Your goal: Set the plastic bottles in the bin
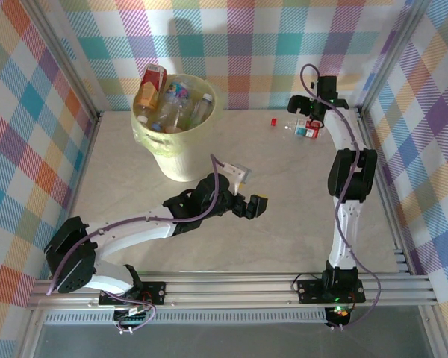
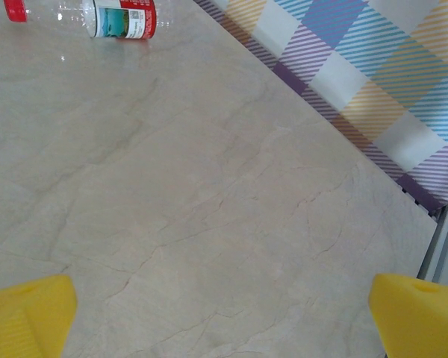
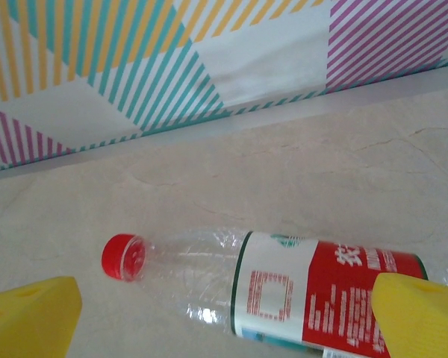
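Observation:
One clear plastic bottle (image 3: 284,287) with a red cap (image 3: 123,256) and a red-and-white label lies on its side by the far wall. My right gripper (image 3: 224,317) hangs open over it, and the right yellow fingertip (image 3: 422,313) overlaps the label end. From above, this bottle (image 1: 293,127) lies under the right gripper (image 1: 311,121) at the back right. The pale-yellow bin (image 1: 181,160) stands at the back left. It holds several bottles (image 1: 172,112), and an orange-brown one (image 1: 151,86) sticks up. My left gripper (image 1: 252,206) is open and empty over mid-table. The left wrist view has the same bottle (image 2: 112,19) far off.
Checked walls close the table at the back and sides, with a metal frame rail (image 1: 231,287) along the near edge. The bare marble-look tabletop (image 2: 209,186) stretches between the left gripper (image 2: 224,321) and the bottle.

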Tool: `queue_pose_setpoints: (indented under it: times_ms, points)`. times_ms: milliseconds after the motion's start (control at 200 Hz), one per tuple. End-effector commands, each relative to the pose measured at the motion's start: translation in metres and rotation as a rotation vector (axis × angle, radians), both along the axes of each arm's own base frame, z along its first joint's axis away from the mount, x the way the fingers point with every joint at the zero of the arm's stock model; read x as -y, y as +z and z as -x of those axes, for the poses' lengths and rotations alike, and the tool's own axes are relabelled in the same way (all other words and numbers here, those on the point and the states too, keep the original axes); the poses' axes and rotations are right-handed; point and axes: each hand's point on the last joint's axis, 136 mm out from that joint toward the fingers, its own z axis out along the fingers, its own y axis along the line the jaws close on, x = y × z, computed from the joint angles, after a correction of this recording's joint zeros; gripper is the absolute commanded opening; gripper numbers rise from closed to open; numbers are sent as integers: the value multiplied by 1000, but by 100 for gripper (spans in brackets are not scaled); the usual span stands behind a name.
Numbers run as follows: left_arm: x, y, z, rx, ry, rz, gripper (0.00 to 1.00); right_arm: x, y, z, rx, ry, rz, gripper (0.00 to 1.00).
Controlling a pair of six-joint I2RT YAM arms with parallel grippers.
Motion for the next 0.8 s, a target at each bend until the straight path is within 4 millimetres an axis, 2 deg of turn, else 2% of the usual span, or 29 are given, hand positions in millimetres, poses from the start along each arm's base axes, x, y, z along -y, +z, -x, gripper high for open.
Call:
queue_pose_setpoints:
  times_ms: [0, 165, 345, 425, 505, 630, 665, 795]
  points:
    - [7, 0, 4, -13, -4, 28, 100, 3, -17, -1, -76, -4, -32, 100]
    - [11, -6, 5, -25, -7, 7, 100, 6, -31, -5, -104, -10, -41, 100]
    - [14, -16, 5, -48, -9, -31, 100, 8, -47, 5, -166, 5, -69, 100]
    - [14, -17, 5, -51, -5, -33, 100, 3, -45, 14, -186, 30, -72, 100]
    - [14, -18, 6, -51, -5, -32, 100, -2, -30, 23, -142, 58, -77, 100]
    - [15, -18, 8, -55, -9, -30, 100, -10, -5, 47, -113, 96, -89, 98]
    - [16, -19, 9, -56, -11, -30, 100, -15, -5, 58, -129, 114, -93, 98]
    - [15, -19, 10, -56, -11, -29, 100, -41, 14, 108, -141, 191, -80, 98]
